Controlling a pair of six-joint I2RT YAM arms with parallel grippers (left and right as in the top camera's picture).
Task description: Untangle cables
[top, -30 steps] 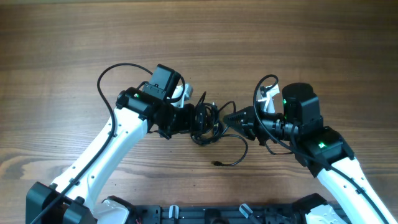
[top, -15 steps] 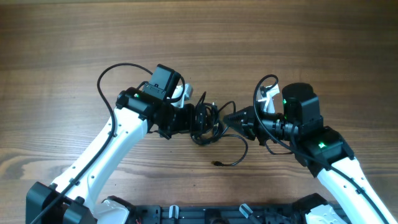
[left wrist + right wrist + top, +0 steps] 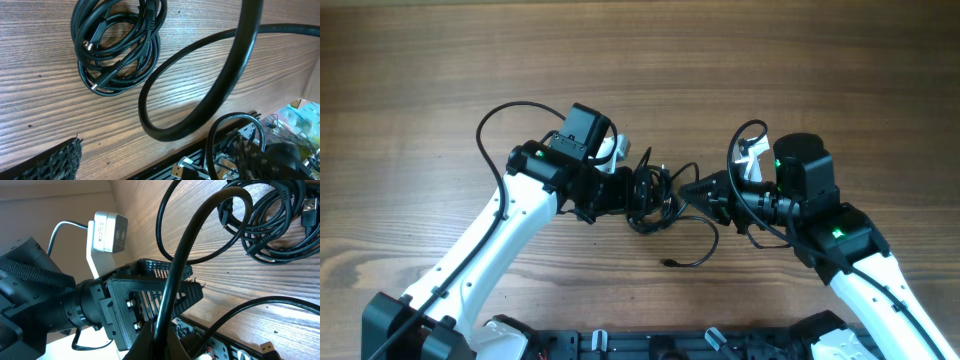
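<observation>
My left gripper [image 3: 626,192] stands wide open just beside the cables [image 3: 650,196], a tangled black bundle near the middle of the table [image 3: 820,60]. My right gripper [image 3: 688,188] is clamped on one of their strands.

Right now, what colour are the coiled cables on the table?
The cables are black; the left wrist view shows it best.

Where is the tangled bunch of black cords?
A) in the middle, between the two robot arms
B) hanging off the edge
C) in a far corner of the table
A: the bunch of cords lies on the table between the left arm and the right arm.
</observation>
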